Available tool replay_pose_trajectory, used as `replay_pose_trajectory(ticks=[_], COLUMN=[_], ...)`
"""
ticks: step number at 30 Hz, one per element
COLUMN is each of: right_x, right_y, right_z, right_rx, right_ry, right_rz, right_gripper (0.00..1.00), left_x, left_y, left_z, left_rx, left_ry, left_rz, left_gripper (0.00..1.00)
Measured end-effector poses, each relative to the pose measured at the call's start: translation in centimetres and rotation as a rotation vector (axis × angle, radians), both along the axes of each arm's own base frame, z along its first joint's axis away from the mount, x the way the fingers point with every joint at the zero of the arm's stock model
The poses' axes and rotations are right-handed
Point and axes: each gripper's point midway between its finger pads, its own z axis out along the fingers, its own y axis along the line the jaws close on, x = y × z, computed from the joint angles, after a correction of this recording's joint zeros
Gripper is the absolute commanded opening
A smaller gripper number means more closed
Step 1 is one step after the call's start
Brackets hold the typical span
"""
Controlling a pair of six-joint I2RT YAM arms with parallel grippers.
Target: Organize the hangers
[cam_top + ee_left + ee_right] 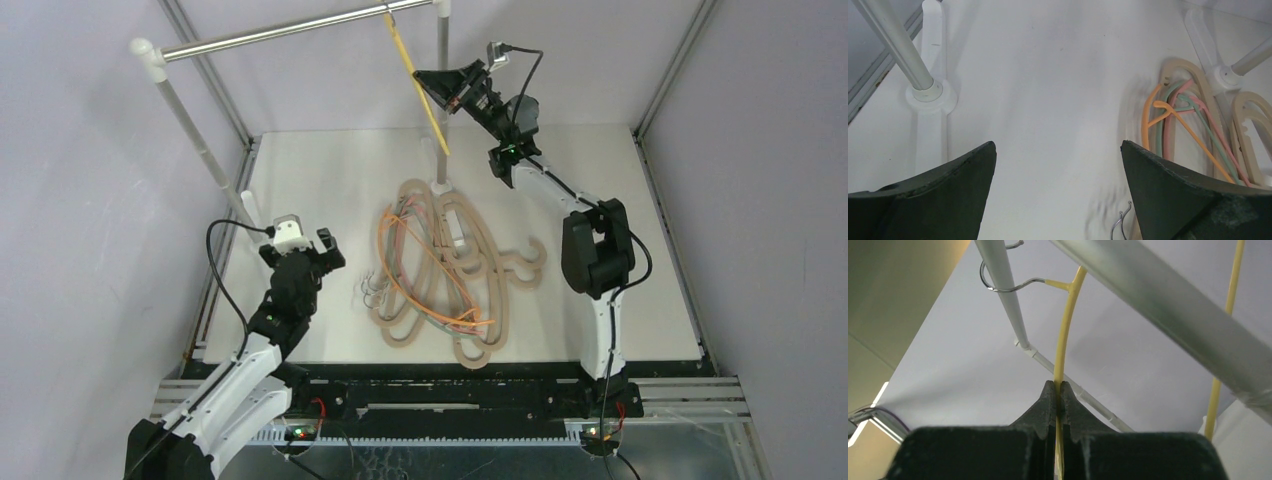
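A thin yellow hanger [418, 85] hangs from the silver rail [270, 35], its wire hook [1008, 286] around the rail. My right gripper [432, 88] is shut on the yellow hanger [1064, 340], high up beside the rail. A pile of thick tan hangers [470, 275] with thin orange [425, 275], green and pink ones lies mid-table; it also shows in the left wrist view [1193, 125]. My left gripper [325, 245] is open and empty, low over bare table left of the pile, fingers [1168, 185] wide apart.
White posts [195, 130] [441, 60] carry the rail; their bases stand on the table [930, 95] [1223, 77]. Loose wire hooks [368, 290] stick out from the pile's left side, close to my left gripper.
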Motion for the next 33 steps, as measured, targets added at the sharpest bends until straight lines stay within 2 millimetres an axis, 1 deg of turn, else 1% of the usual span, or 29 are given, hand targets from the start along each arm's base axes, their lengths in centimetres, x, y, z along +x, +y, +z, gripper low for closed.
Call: replay_pose_trajectory(ticks=[3, 4, 5, 8, 11, 12, 15, 16, 18, 19, 24, 25, 26, 27, 29, 33], right_x=[0.3, 0.3, 0.2, -0.4, -0.8, -0.8, -1.0, -1.1, -1.4, -1.7, -3.7, -4.0, -4.8, -5.0, -5.8, -7.6], right_y=[-0.8, -1.0, -1.2, -1.7, -2.1, -2.3, -3.1, -3.4, -4.1, -4.5, -7.0, -7.6, -8.5, -8.6, -9.9, -13.0], right_z=[-0.4, -0.4, -0.4, -0.2, -0.6, -0.8, -1.6, -1.9, -2.2, -2.3, -2.5, -2.3, -1.7, -1.5, -0.6, 0.9], right_rx=[0.009, 0.01, 0.011, 0.003, -0.01, -0.016, -0.042, -0.052, -0.072, -0.08, -0.16, -0.175, -0.204, -0.209, -0.246, -0.34], right_ry=[0.003, 0.001, 0.004, 0.005, 0.009, 0.012, 0.029, 0.033, 0.037, 0.041, 0.026, 0.017, -0.004, -0.011, -0.039, -0.079], right_rz=[-0.022, -0.027, -0.031, -0.04, -0.051, -0.056, -0.077, -0.087, -0.108, -0.118, -0.232, -0.258, -0.304, -0.314, -0.389, -0.574], right_gripper=[0.0, 0.03, 0.13, 0.39, 0.53, 0.6, 0.7, 0.75, 0.95, 0.99, 1.0, 1.0, 1.0, 1.0, 1.0, 0.99], left_x=[0.1, 0.1, 0.1, 0.2, 0.2, 0.2, 0.2, 0.2, 0.2, 0.2, 0.2, 0.2, 0.2, 0.2, 0.2, 0.2], left_y=[0.0, 0.0, 0.0, -0.1, -0.1, -0.1, -0.1, -0.1, -0.1, 0.0, 0.1, 0.1, 0.1, 0.1, 0.1, 0.1], left_z=[0.0, 0.0, -0.1, 0.0, 0.0, 0.0, 0.0, 0.0, 0.0, 0.0, -0.1, -0.1, -0.1, -0.1, -0.1, -0.1], left_rx=[-0.001, 0.0, 0.0, 0.0, -0.001, -0.001, -0.001, 0.0, 0.0, 0.0, 0.003, 0.004, 0.004, 0.004, 0.004, 0.004], left_ry=[-0.001, -0.001, 0.0, -0.001, -0.004, -0.004, -0.004, -0.003, -0.003, -0.002, 0.001, 0.001, 0.001, 0.001, 0.001, 0.001], left_rz=[0.0, 0.0, 0.0, 0.0, 0.0, 0.0, 0.0, 0.001, 0.0, 0.001, 0.008, 0.008, 0.009, 0.01, 0.011, 0.011], left_gripper=[0.99, 1.0, 0.99, 0.99, 1.0, 1.0, 0.99, 0.99, 0.99, 0.99, 0.99, 0.99, 0.99, 0.99, 0.99, 0.99])
